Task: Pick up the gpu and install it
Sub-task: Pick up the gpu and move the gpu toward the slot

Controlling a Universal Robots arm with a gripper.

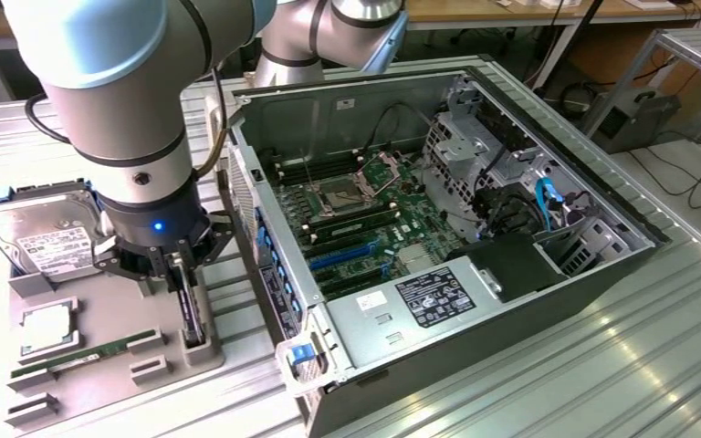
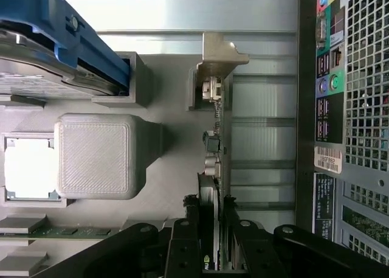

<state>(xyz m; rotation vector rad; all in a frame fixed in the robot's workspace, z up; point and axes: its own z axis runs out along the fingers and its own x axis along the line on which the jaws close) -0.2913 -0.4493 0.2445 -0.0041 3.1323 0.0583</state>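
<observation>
- At the exterior view's left, on the slatted metal worktop [image 1: 570, 383], sits a grey parts tray [image 1: 107, 315] [image 2: 170, 107]. Its moulded pockets give each component a fixed, repeatable spot.
- The gpu [image 1: 189, 315] [image 2: 217, 138] stands on edge in a narrow slot of that tray. Its silver end bracket [image 2: 223, 53] hooks over a raised post at one end. I'd judge it is held upright so both flat faces are free to be gripped from above.
- The gripper [image 1: 180, 278] [image 2: 211, 229] is down over the card, around its middle. One of the fingers [image 2: 185, 235] sits on each face with no gap that I can see, so they look to be pinching the card's top edge. The card is seated in its slot, not lifted.
- The computer case [image 1: 326, 109] [image 2: 364, 107] lies on its side just beside the tray with its side panel off. That turns the motherboard [image 1: 375, 219] and its blue expansion slots [image 1: 339, 260] upward, which I take to be for a straight downward insertion.
- Counting what is here:
  - one arm and one gpu
  - one hard drive [image 1: 47, 242] [image 2: 30, 77], in a blue-railed carrier at the tray's far end
  - one processor chip [image 1: 47, 328] [image 2: 27, 168], lying flat
  - one memory stick [image 1: 77, 358] [image 2: 55, 231], on edge
  - one open case
- I can't count the blue slots with confidence.
</observation>
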